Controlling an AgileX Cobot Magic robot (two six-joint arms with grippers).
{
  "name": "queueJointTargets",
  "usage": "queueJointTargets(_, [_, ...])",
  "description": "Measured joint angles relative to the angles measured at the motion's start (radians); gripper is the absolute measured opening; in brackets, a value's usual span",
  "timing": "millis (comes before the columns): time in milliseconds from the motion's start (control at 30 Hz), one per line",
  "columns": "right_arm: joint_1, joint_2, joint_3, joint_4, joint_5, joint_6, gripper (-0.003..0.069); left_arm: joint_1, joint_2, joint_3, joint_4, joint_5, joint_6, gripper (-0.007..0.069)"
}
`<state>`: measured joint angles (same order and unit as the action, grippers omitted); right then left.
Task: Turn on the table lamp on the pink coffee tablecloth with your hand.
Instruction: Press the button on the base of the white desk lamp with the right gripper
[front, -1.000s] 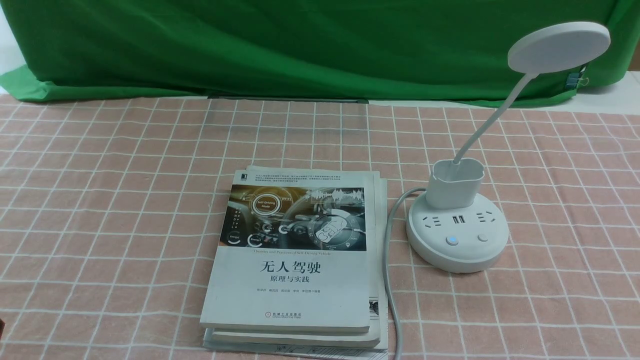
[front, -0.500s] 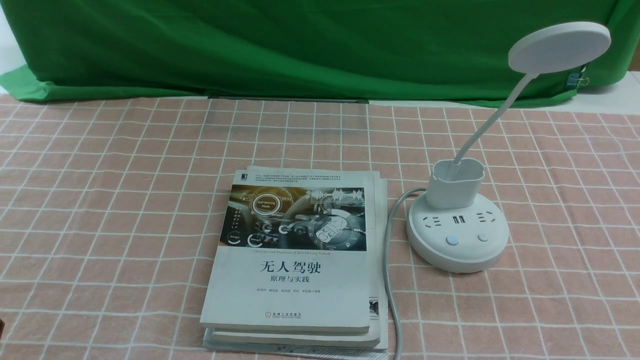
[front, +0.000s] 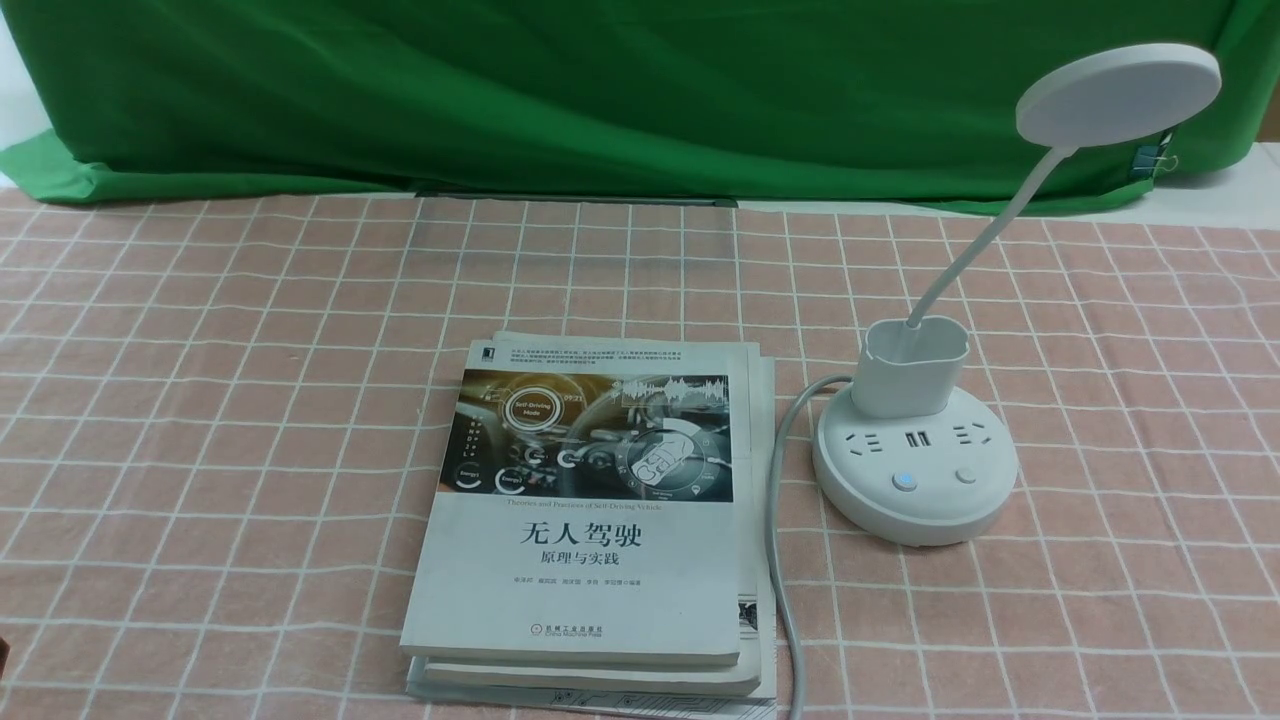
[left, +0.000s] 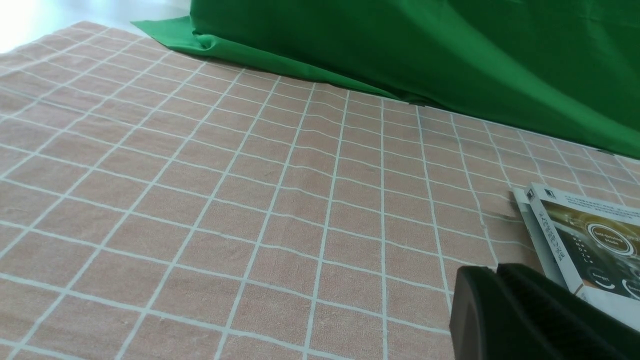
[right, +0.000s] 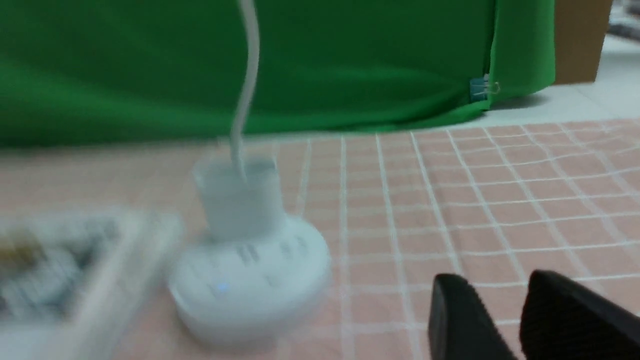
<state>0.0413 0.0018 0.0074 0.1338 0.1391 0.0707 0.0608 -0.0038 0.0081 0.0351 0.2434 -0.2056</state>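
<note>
The white table lamp (front: 915, 480) stands on the pink coffee tablecloth (front: 200, 400) at the right. Its disc head (front: 1118, 95) is up at the far right, and its base has a blue-lit button (front: 905, 481) and a plain button (front: 965, 476). Neither gripper shows in the front view. In the right wrist view, my right gripper (right: 495, 282) hangs low over the cloth with a gap between its fingers, empty, beside the blurred lamp (right: 250, 280) and apart from it. In the left wrist view, my left gripper (left: 495, 269) is shut and empty over the cloth.
A stack of books (front: 590, 510) lies left of the lamp, and its corner shows in the left wrist view (left: 590, 240). The lamp's white cable (front: 775, 520) runs between the books and the base to the front edge. A green backdrop (front: 600, 90) hangs behind.
</note>
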Motion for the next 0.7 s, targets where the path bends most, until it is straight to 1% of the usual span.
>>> queueJointTargets(67, [0.0, 0.0, 0.0, 0.011, -0.055, 0.164, 0.0242, 0.0, 0.0, 0.0, 0.0, 0.0, 0.0, 0.0019])
queueJointTargets(133, [0.0, 0.0, 0.0, 0.015, -0.105, 0.29, 0.0242, 0.0, 0.0, 0.0, 0.0, 0.0, 0.0, 0.0019])
queueJointTargets(167, [0.0, 0.0, 0.0, 0.015, -0.105, 0.301, 0.0242, 0.0, 0.0, 0.0, 0.0, 0.0, 0.0, 0.0019])
queueJointTargets(200, [0.0, 0.0, 0.0, 0.017, -0.139, 0.349, 0.0242, 0.0, 0.0, 0.0, 0.0, 0.0, 0.0, 0.0019])
queueJointTargets(233, [0.0, 0.0, 0.0, 0.017, -0.164, 0.37, 0.024, 0.0, 0.0, 0.0, 0.0, 0.0, -0.001, 0.0019])
queueJointTargets(367, [0.0, 0.0, 0.0, 0.019, -0.219, 0.408, 0.0225, 0.0, 0.0, 0.0, 0.0, 0.0, -0.001, 0.0019])
queueJointTargets(400, [0.0, 0.0, 0.0, 0.019, -0.218, 0.416, 0.0211, 0.0, 0.0, 0.0, 0.001, 0.0, -0.001, 0.0019])
queueJointTargets(500, [0.004, 0.012, -0.027, 0.019, -0.139, 0.405, 0.0144, 0.0, 0.0, 0.0, 0.002, 0.0, -0.001, 0.0019])
queueJointTargets(533, [0.011, 0.036, -0.063, 0.02, -0.083, 0.378, 0.0113, 0.0, 0.0, 0.0, 0.002, 0.0, -0.001, 0.0019])
queueJointTargets(600, [0.037, 0.107, -0.16, 0.02, 0.041, 0.284, 0.0058, 0.0, 0.0, 0.0, 0.002, 0.0, -0.001, 0.0019])
queueJointTargets(633, [0.056, 0.163, -0.227, 0.021, 0.114, 0.227, 0.0042, 0.0, 0.0, 0.0, 0.002, 0.0, -0.001, 0.0019])
queueJointTargets(700, [0.099, 0.303, -0.358, 0.021, 0.265, 0.124, 0.0033, 0.0, 0.0, 0.0, 0.002, 0.0, -0.001, 0.0019])
